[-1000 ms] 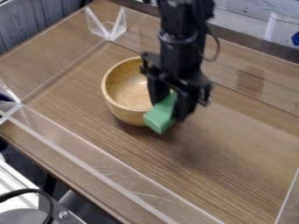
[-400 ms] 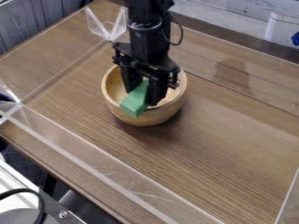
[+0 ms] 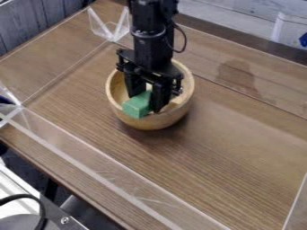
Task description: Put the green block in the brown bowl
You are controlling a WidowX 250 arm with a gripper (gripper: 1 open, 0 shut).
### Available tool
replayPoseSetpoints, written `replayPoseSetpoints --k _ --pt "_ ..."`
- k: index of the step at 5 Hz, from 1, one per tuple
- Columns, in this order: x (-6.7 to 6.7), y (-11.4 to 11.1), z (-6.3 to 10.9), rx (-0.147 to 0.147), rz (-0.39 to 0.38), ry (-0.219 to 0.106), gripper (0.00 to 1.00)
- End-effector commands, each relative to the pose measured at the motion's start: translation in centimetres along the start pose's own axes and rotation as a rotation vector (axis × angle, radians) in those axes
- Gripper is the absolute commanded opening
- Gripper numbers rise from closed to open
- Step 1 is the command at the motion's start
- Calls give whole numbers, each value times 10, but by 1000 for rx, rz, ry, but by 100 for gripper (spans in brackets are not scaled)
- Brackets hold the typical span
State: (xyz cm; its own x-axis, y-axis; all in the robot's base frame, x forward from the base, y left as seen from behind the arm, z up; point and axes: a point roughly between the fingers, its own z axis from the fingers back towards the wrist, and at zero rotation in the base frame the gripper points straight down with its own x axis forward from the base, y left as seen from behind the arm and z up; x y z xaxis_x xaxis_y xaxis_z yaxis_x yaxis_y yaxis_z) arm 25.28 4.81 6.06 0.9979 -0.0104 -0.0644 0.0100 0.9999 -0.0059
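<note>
Since a second ago the arm has carried the green block (image 3: pixel 136 105) from the bowl's right outer side leftward to a spot over the bowl's inside, and it has sunk a little lower since the frame just before this one.

Nearest the camera, a clear plastic wall (image 3: pixel 144 180) runs along the front edge of the wooden table (image 3: pixel 228 153), with some dark gear showing below it at the bottom left corner. Bare wood grain fills the stretch between that wall and the bowl.

Further back sits the brown bowl (image 3: pixel 173 115), round and thick-walled with a pale inside, left of the table's middle. The green block hangs tilted over the bowl's opening, its lower end jutting out over the near-left rim. The black fingers (image 3: pixel 167 88) are clamped on the block's upper part, one on each side, pointing straight down, and the gripper (image 3: pixel 147 90) stands directly over the bowl.

Above them the dark arm (image 3: pixel 151 27) rises out of the top of the picture. Behind it, at the far left corner, the clear walls (image 3: pixel 110 27) meet, and a pale surface lies beyond the table's far edge
</note>
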Motion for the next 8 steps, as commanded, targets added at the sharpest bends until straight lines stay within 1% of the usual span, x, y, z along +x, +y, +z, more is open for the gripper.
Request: replayPoseSetpoints --k 1,2,8 --pt "7 5 3 13 9 -26 0" --pt "5 4 4 9 13 -21 100" --pt "2 2 -4 -14 32 7 100"
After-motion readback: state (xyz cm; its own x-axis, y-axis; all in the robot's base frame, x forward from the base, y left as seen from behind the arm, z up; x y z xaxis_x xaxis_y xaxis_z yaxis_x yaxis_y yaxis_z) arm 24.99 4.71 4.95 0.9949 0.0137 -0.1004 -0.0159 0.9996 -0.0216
